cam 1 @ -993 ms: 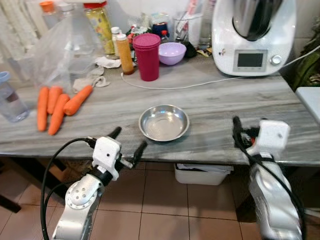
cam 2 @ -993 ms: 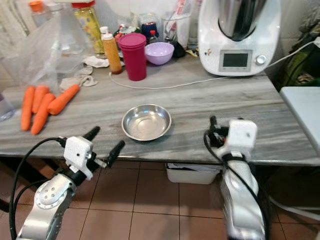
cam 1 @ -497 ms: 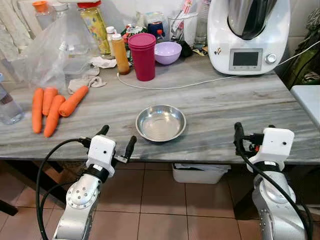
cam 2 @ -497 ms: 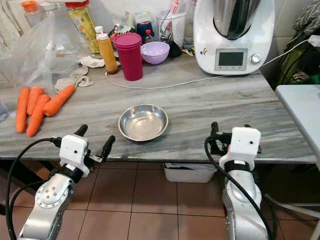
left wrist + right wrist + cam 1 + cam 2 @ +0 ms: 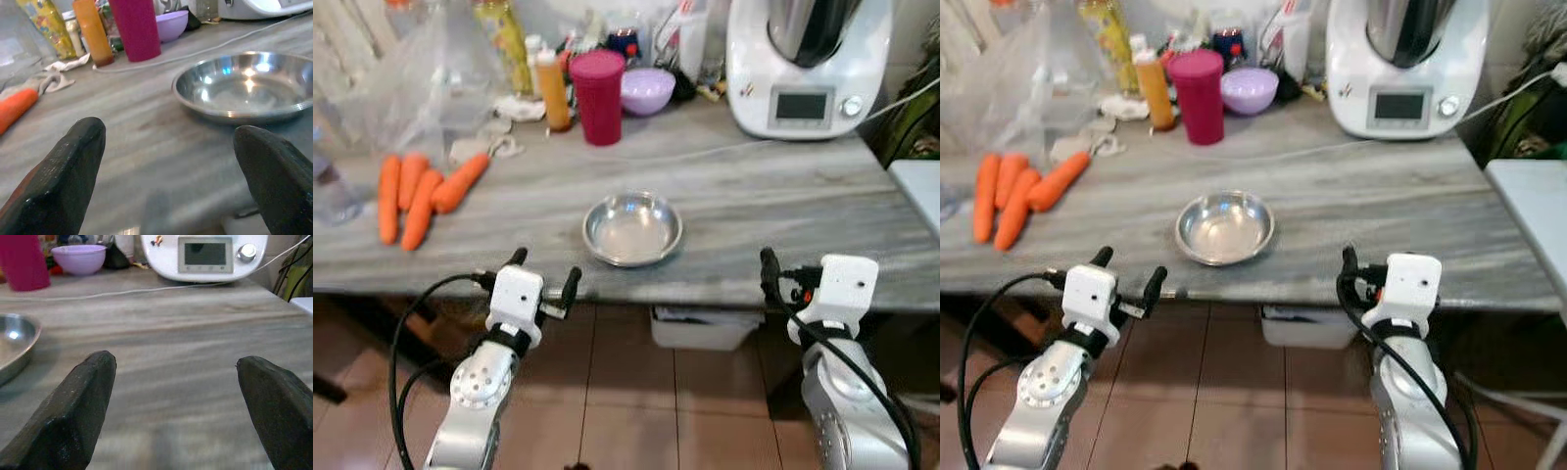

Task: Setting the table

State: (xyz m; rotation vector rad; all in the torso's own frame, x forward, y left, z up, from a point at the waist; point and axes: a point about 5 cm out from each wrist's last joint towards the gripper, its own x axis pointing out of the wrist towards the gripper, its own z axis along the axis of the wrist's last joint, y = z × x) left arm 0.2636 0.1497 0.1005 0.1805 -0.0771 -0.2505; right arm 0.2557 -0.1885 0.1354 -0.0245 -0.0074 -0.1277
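1. The steel bowl [image 5: 632,228] sits alone near the front edge of the grey table [image 5: 783,196], and it serves as the landmark here.
2. The left gripper [image 5: 544,275] hangs just off the table's front edge, in front of the bowl and a little to its left; its two black fingers are spread wide and hold nothing. In the left wrist view the bowl [image 5: 247,85] lies just ahead, beyond the fingertips [image 5: 73,166].
3. The right gripper [image 5: 186,406] hangs in front of the table edge, to the right of the bowl and well apart from it; its fingers stand wide apart and empty.
4. Behind the bowl stand a red cup [image 5: 598,82], a purple bowl [image 5: 648,90] and an orange bottle [image 5: 552,76]; carrots [image 5: 419,191] lie far to its left, and a white kitchen machine [image 5: 808,59] stands behind it to the right.
5. Judging by this, the step in hand is a retreat from the table: nothing is gripped.
6. The next move probably calls for the robot to back further away from the table, leaving the bowl where it is.
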